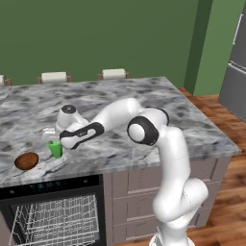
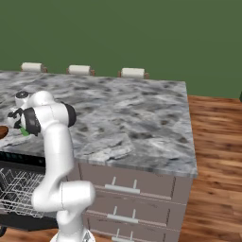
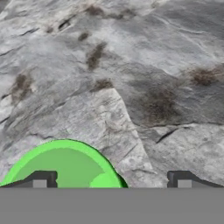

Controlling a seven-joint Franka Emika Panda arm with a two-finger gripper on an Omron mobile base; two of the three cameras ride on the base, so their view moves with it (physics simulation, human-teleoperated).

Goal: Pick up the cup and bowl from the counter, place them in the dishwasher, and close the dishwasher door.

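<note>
The gripper (image 3: 111, 181) is hanging spread wide and holding nothing, just above the cup (image 1: 55, 149), a tapered green tumbler standing upright on the counter (image 1: 144, 105), its hollow showing bare beneath one fingertip. Beside it, the round reddish-brown bowl (image 1: 26, 161) is sitting on the marbled grey stone. Below, the dishwasher (image 1: 53, 211) is showing its white wire rack (image 1: 53, 221).

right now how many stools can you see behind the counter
3 in the right base view, in a row along the counter's far edge: left stool, middle stool, right stool. Only their pale tops show; more may be hidden off to the left.
</note>
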